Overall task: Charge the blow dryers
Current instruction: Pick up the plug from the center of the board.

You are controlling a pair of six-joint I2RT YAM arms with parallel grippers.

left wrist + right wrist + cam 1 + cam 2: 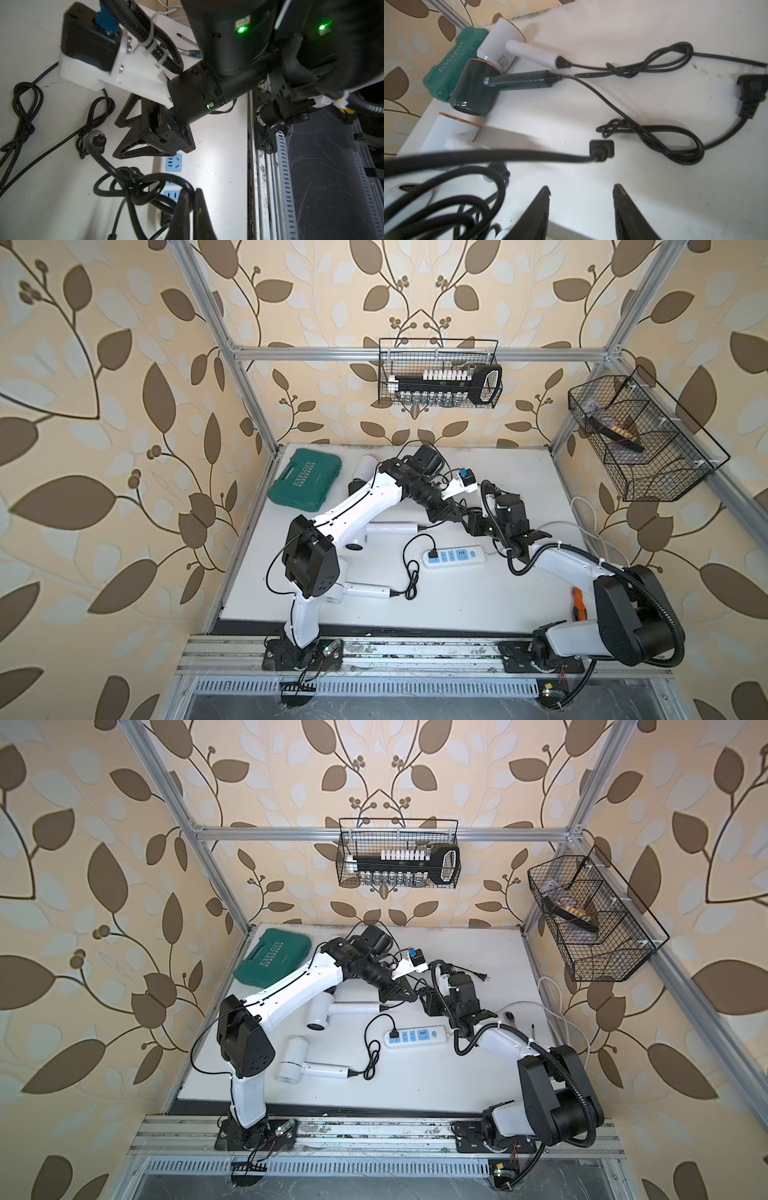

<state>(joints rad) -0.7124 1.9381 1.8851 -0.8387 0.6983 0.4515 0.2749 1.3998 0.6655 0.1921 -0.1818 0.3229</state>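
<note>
My left gripper (pixel 192 193) is shut on a loop of a black cord (pixel 145 180) above the white power strip (pixel 173 163). That cord's plug (pixel 602 150) hangs in the air in front of my right gripper (pixel 581 189), which is open and empty. In the right wrist view a white blow dryer (pixel 500 41) and a dark green one (pixel 475 91) lie at the back by the teal case, and another white one (pixel 452 133) lies nearer. In a top view two white dryers (pixel 320 1011) (pixel 293 1056) lie left of the strip (pixel 415 1036), which has one plug (pixel 392 1034) in it.
The teal case (pixel 305 479) sits at the back left corner. A loose plug (pixel 751 93) and knotted cords lie on the white table. A screwdriver (pixel 533 1029) and an orange tool (pixel 577 603) lie at the right. Two wire baskets (pixel 440 373) (pixel 640 439) hang on the frame.
</note>
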